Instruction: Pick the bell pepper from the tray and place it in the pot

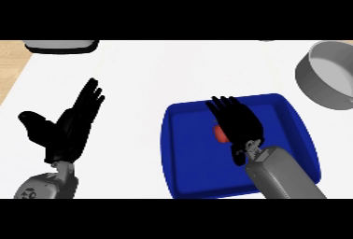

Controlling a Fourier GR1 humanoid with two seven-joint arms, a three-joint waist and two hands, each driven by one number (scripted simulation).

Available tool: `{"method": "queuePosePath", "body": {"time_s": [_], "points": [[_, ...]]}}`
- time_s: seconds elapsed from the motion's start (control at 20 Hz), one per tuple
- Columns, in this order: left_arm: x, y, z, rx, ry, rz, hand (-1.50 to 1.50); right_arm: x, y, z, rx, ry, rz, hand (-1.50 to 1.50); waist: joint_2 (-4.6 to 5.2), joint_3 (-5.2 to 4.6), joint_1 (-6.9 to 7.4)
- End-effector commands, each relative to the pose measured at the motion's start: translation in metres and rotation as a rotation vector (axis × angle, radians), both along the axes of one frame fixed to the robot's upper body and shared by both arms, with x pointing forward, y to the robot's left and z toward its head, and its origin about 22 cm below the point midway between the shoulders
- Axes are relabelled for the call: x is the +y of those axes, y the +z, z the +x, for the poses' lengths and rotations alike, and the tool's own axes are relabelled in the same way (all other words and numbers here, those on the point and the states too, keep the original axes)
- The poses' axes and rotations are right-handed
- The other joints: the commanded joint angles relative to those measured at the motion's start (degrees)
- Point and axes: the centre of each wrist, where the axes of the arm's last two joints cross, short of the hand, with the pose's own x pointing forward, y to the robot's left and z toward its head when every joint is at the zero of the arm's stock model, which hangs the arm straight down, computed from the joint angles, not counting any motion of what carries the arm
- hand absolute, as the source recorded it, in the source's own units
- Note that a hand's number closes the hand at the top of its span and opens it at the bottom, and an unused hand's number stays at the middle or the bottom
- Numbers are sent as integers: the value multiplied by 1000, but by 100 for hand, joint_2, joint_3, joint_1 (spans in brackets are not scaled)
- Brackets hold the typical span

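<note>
Head view looks steeply down on a white counter (158, 84) with a strip of wooden surface (10, 65) showing at the far left. A blue tray (189, 158) with a raised rim lies right of centre. Over it hangs the right hand (238, 123), coming in on a grey forearm (283, 175) from the lower right. Its fingers (222, 105) point away toward the tray's far edge, fairly straight and close together rather than curled round anything.

A small patch of red bell pepper (219, 133) peeks out at the left side of that hand, inside the tray and roughly in its middle. Most of the pepper is hidden beneath the palm, so its shape and the way it lies cannot be told. Whether the hand touches the pepper or only hovers above it cannot be told either; no finger is seen wrapped round it.

At the upper right, a grey pot (331, 77) stands on the counter, cut by the picture's right side and close to the tray's far right corner.

On the left side of the counter, the left hand (66, 130) rests open, fingers up and straight, thumb spread out to the left.

Along the far edge at upper left sits part of a dark-rimmed grey object (60, 45), too cropped to identify.
</note>
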Motion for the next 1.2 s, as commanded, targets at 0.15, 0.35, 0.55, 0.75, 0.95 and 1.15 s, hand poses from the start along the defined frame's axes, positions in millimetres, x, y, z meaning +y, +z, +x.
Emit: {"method": "queuePosePath", "body": {"time_s": [0.15,0.35,0.55,0.75,0.95,1.15], "points": [[-1,-4,-7,2,-8,-1,0,3,-26,-3,29,-40,-128,-150,-4,-1,-6],[-1,-12,-6,11,-2,-14,0,-4,-20,23,35,-37,-158,-150,1,-2,6],[8,2,3,-5,-5,3,0,2,-32,17,41,-46,-171,-150,-3,-1,-10],[21,-2,-6,10,2,14,0,0,-49,11,44,-46,-148,-150,-6,-1,-10],[0,4,-2,9,-1,-1,0,1,-38,22,41,98,-21,150,-5,0,-3],[2,-13,7,-7,11,3,0,-1,-41,26,4,122,-34,150,2,-2,-10]]}}
